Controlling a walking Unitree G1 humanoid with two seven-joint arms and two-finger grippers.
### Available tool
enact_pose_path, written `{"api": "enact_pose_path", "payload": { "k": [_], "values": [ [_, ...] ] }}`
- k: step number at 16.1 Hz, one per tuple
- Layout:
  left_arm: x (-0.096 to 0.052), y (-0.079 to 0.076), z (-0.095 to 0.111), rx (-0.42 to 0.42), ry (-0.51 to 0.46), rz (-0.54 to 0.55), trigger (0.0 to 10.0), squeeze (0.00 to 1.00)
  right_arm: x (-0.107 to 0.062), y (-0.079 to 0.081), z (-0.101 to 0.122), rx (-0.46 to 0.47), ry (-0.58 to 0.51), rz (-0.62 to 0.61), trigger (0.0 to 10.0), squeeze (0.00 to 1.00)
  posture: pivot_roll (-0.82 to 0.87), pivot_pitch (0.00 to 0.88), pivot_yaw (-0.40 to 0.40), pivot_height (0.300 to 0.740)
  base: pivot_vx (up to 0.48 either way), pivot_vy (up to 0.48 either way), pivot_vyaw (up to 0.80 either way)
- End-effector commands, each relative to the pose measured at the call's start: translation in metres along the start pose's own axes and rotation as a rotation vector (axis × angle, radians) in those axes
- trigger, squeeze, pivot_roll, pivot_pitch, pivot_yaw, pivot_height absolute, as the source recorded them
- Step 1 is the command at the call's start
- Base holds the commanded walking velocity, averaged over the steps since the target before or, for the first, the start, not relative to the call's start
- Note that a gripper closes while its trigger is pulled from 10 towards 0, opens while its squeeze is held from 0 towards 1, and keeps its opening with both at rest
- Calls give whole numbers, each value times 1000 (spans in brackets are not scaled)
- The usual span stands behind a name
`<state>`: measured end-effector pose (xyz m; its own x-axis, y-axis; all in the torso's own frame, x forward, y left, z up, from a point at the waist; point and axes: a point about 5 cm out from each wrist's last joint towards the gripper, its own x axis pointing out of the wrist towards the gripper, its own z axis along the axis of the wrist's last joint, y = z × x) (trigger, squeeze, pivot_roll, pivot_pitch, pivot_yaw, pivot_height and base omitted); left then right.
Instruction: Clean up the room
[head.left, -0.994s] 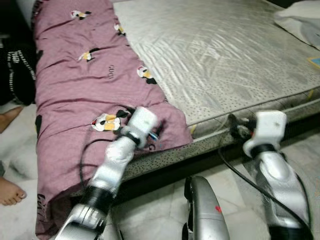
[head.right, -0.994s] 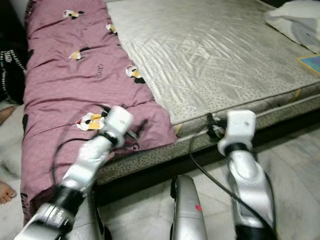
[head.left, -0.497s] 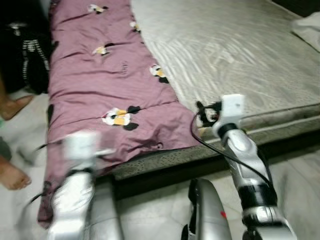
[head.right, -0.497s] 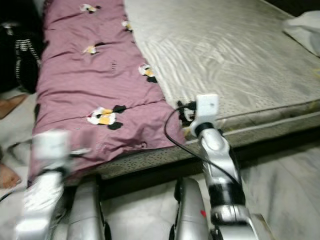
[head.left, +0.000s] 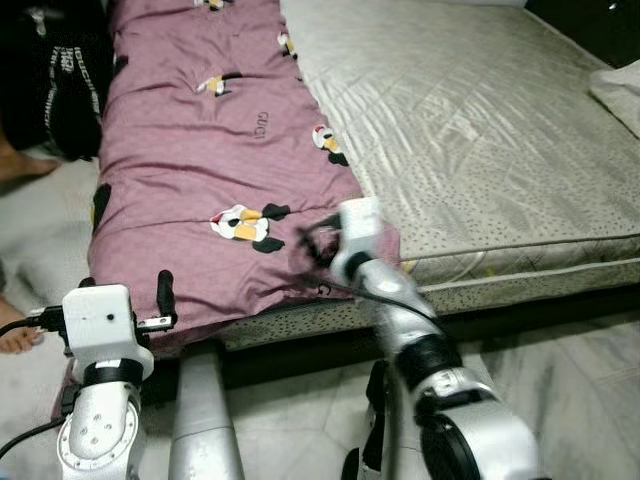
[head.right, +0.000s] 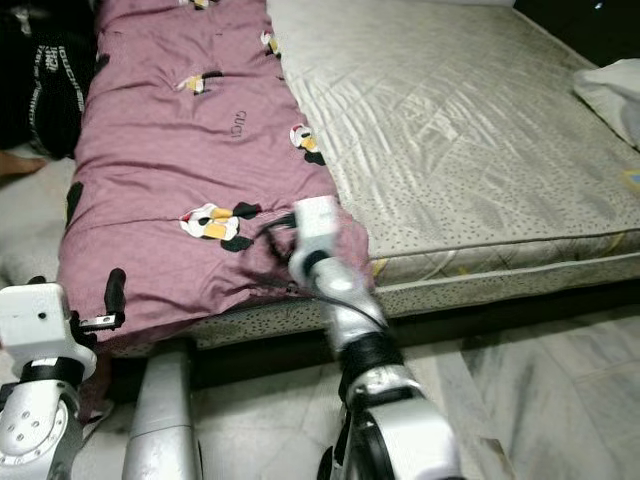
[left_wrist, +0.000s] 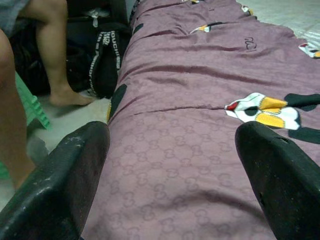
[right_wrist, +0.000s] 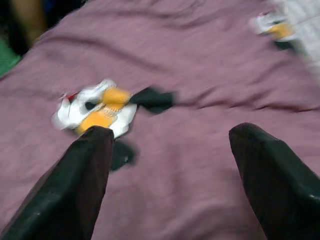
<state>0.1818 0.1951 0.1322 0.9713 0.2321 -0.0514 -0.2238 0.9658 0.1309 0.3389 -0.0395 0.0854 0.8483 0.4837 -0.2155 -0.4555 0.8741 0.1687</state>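
A mauve blanket (head.left: 200, 130) with penguin prints lies along the left strip of the bare grey mattress (head.left: 480, 130) and hangs over its near edge. My left gripper (head.left: 125, 292) is low at the blanket's near left corner. It is open in the left wrist view (left_wrist: 172, 135), with the fabric ahead between its fingers. My right gripper (head.left: 312, 245) hovers over the blanket's near right corner, beside a penguin print (head.left: 245, 225). In the right wrist view it is open (right_wrist: 172, 132) just above the cloth, holding nothing.
A black bag (head.left: 60, 90) sits on the floor left of the bed. A person's bare feet (head.left: 15, 338) and legs (left_wrist: 50, 50) stand there beside a green object (left_wrist: 30, 100). A white cloth (head.left: 622, 88) lies at the mattress's far right. Pale marble floor (head.left: 560, 370) lies before the bed.
The camera has shifted. My right arm swung left from the mattress edge to over the blanket's near corner. My left arm drew back off the blanket to its lower left corner.
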Motion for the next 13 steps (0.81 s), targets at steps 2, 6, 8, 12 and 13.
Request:
{"api": "enact_pose_path", "payload": {
  "k": [2, 6, 8, 12, 13],
  "values": [
    [-5, 0, 4, 7, 7, -13, 10000, 0, 7, 12, -11, 79, 99, 1, 10000, 0, 332, 68, -126, 508, 0, 0, 0],
    [-2, -3, 5, 9, 21, -43, 10000, 0, 4, 1, -35, 196, 265, -151, 10000, 0, 314, 61, -112, 508, 0, 0, 0],
    [3, -6, 6, 5, 17, -56, 10000, 0, -1, -19, -36, 224, 268, -249, 10000, 0, 297, 52, -108, 508, 0, 0, 0],
    [11, -15, 5, -11, 10, -95, 10000, 0, -17, -68, -29, 297, 219, -450, 10000, 0, 256, 25, -94, 508, 0, 0, 0],
    [16, -19, 3, -15, 10, -112, 10000, 0, -23, -80, -27, 262, 205, -476, 10000, 0, 231, 4, -82, 508, 0, 0, 0]
  ]
}}
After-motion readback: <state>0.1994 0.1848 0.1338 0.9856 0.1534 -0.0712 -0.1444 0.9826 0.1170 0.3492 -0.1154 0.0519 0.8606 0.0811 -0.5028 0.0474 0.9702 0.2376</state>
